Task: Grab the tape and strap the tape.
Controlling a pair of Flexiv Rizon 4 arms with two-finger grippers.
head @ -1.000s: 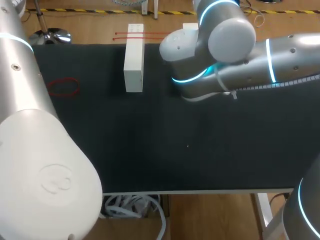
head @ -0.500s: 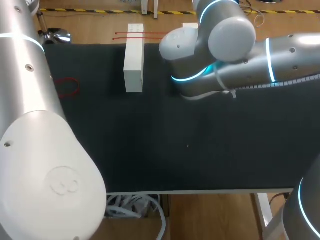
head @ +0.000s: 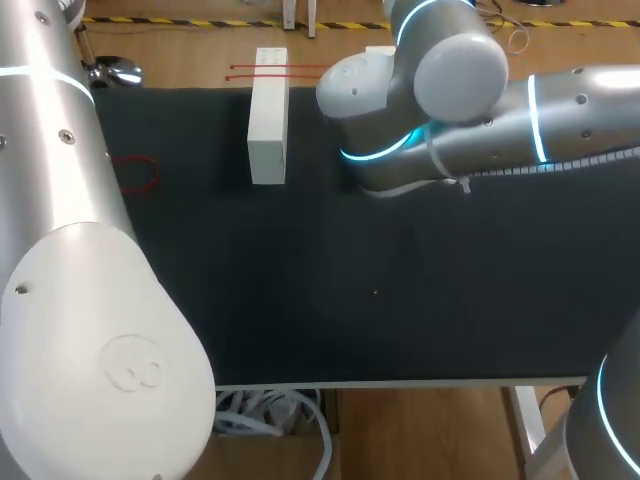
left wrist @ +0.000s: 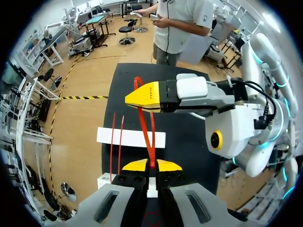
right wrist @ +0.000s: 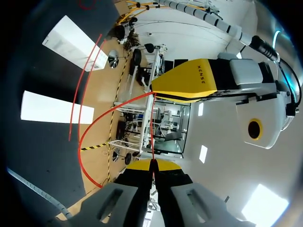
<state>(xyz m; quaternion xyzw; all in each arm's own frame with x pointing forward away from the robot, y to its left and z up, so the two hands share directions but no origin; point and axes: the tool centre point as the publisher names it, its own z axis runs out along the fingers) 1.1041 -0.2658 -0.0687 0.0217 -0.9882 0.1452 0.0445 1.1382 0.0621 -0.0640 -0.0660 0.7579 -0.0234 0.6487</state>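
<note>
A thin red tape [left wrist: 144, 124] runs between my two grippers, held up above the black table [head: 400, 300]. In the left wrist view my left gripper [left wrist: 151, 165] is shut on one end of it. Just ahead, my right gripper [left wrist: 147, 97] pinches the tape's far part between its yellow tips. In the right wrist view my right gripper [right wrist: 152, 165] is shut on the red tape [right wrist: 152, 137], which bows out in a loop beside it. My left gripper [right wrist: 189, 83] holds the tape's other end. In the head view both grippers are hidden behind the arms.
A white box [head: 268, 120] lies at the table's far side, and a second white box [head: 380, 52] shows partly behind my right arm [head: 450, 110]. Two red tapes [head: 280, 70] lie by the far edge. A red loop [head: 138, 172] lies at the left, beside my left arm [head: 60, 250].
In the head view my left arm has shifted a little to the right and now covers part of the red loop on the mat. The right arm has hardly moved.
</note>
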